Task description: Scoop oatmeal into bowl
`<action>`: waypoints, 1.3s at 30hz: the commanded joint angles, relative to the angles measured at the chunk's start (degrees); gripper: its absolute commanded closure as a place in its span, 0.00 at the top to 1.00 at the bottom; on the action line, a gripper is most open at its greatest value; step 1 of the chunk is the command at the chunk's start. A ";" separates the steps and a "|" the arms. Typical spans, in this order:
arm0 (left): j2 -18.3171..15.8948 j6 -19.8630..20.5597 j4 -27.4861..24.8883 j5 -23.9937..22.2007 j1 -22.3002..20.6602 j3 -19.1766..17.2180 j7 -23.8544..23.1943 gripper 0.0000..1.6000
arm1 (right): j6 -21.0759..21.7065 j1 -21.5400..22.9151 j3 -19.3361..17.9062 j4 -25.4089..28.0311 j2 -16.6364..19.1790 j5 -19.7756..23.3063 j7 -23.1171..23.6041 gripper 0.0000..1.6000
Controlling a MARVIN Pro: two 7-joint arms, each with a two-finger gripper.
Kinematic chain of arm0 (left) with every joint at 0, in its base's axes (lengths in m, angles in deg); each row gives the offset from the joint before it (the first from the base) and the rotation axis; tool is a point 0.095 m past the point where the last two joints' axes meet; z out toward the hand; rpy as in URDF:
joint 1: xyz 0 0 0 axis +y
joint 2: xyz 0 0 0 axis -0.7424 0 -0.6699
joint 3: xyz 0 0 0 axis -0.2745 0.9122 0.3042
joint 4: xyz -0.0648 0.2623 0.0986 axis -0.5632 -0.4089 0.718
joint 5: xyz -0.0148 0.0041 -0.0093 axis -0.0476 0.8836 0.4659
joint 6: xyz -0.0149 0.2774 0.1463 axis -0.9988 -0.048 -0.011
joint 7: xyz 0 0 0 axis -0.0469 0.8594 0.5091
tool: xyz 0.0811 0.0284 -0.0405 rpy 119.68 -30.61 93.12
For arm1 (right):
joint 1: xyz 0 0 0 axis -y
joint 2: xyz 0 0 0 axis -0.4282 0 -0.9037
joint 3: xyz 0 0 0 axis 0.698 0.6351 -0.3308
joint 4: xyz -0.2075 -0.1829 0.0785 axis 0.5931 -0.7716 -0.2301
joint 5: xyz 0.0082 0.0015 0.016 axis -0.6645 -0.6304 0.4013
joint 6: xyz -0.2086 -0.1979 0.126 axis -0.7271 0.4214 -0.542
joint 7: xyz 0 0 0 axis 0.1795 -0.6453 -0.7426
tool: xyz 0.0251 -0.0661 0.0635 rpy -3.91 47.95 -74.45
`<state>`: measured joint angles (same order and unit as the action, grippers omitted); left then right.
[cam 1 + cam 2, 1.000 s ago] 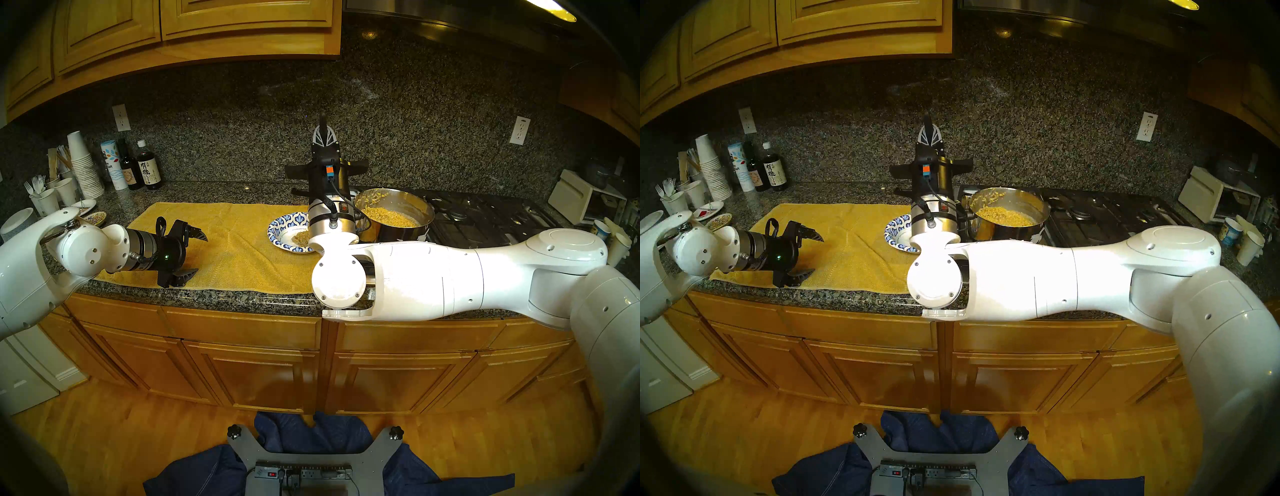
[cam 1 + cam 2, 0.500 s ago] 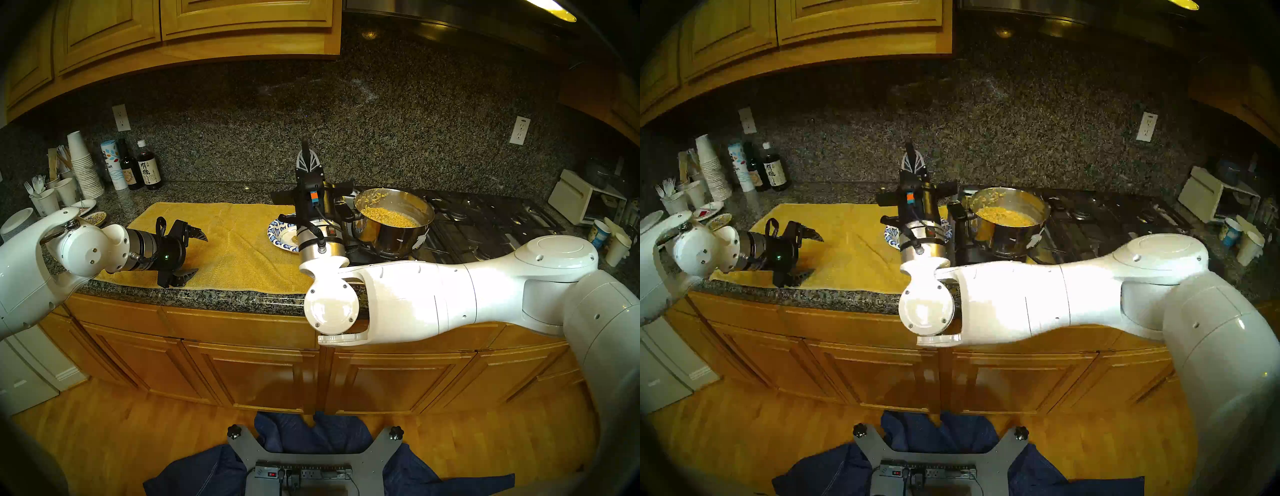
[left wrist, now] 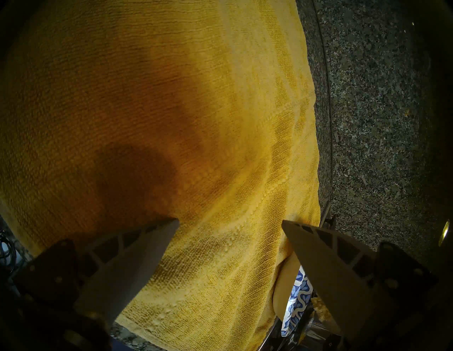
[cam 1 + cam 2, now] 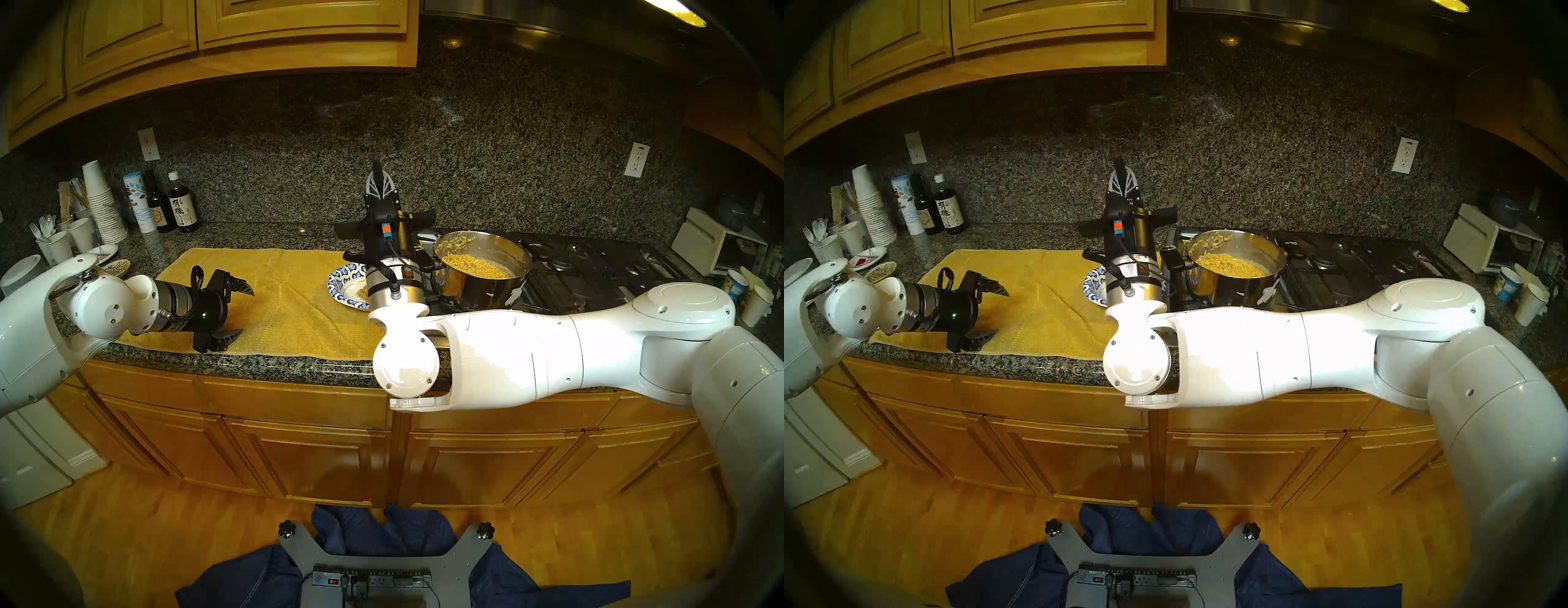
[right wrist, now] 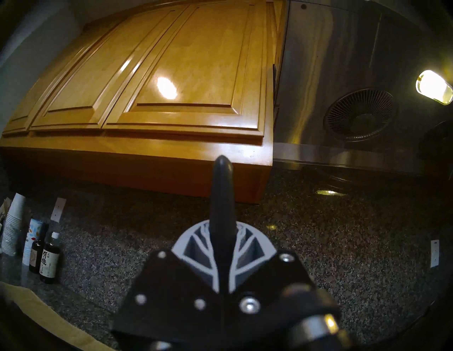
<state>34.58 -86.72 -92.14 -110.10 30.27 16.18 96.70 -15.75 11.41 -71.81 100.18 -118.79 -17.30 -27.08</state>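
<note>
**Inspector:** Oatmeal (image 4: pixel 477 265): location?

**Robot:** Mostly in the steel pot (image 4: pixel 488 288) on the stove; a small tan heap (image 4: pixel 363 292) already lies in the blue-patterned bowl (image 4: pixel 341 284), which sits on the yellow towel (image 4: pixel 275 297) just left of the pot.

**Inspector:** Fingers?

**Robot:** My right gripper (image 5: pixel 221 245) is pressed together on a dark utensil handle (image 5: pixel 221 196); the handle's long axis runs up and away from me; its working end is hidden below. My left gripper (image 3: pixel 230 223) hangs spread and empty over the towel, well apart from the bowl.

**Inspector:** Bearing?

**Robot:** Pot and bowl lie below my right wrist, the pot to its right; that arm is nearer, I judge.
</note>
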 commanded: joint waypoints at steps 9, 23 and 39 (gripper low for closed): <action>0.14 0.01 0.14 0.05 -0.16 -0.09 0.06 1.00 | 3.67 0.87 6.39 -0.89 -0.55 -7.42 0.13 0.00; 0.10 -0.01 0.12 0.05 -0.13 -0.09 0.01 1.00 | 2.47 3.60 6.25 -2.25 -0.28 -7.59 0.01 0.00; 0.15 0.01 0.15 0.05 -0.17 -0.09 0.08 1.00 | 1.51 3.30 7.31 -2.01 -1.71 -7.93 1.04 0.00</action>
<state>34.58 -86.72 -92.14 -110.10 30.27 16.18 96.71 -14.47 14.18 -64.86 96.97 -119.66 -23.68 -26.13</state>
